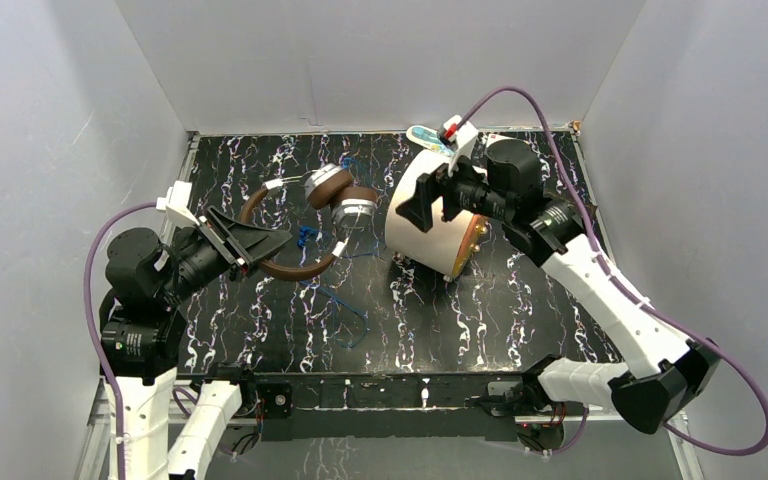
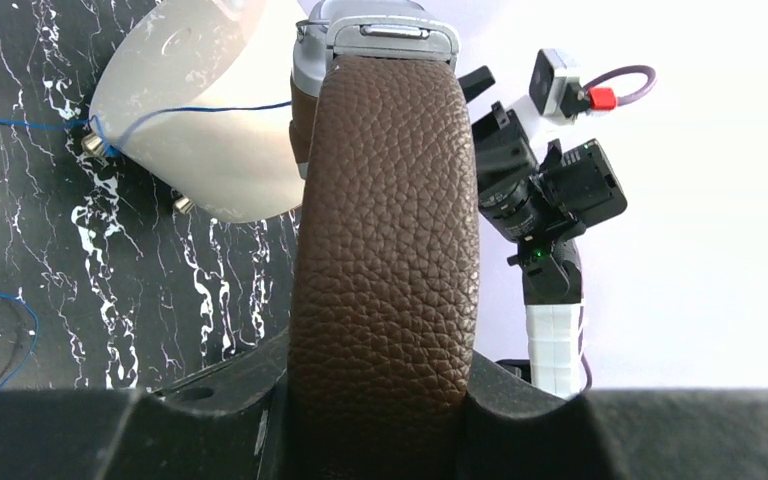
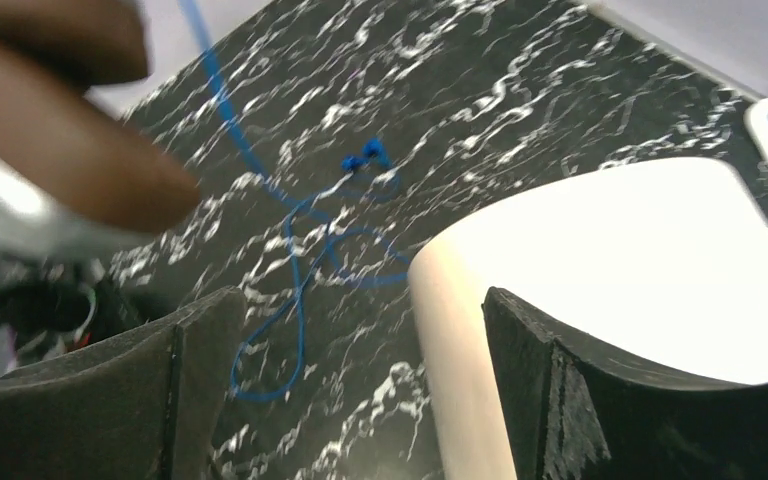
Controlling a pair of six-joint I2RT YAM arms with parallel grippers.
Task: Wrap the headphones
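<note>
The headphones are held above the left-centre of the surface, gripped at the brown headband by the left hand, which is closed on it; in the left wrist view the band fills the centre and mostly hides the cups, with part of one visible beside a silver slider. In the right wrist view one ear cup is blurred and cut off at upper left. The blue cable trails in loose loops onto the surface; its end is hard to make out. The right hand has its fingers spread over the rim of the cream cylinder; contact cannot be determined. The surface is black with white veining; plain white walls enclose it.
</note>
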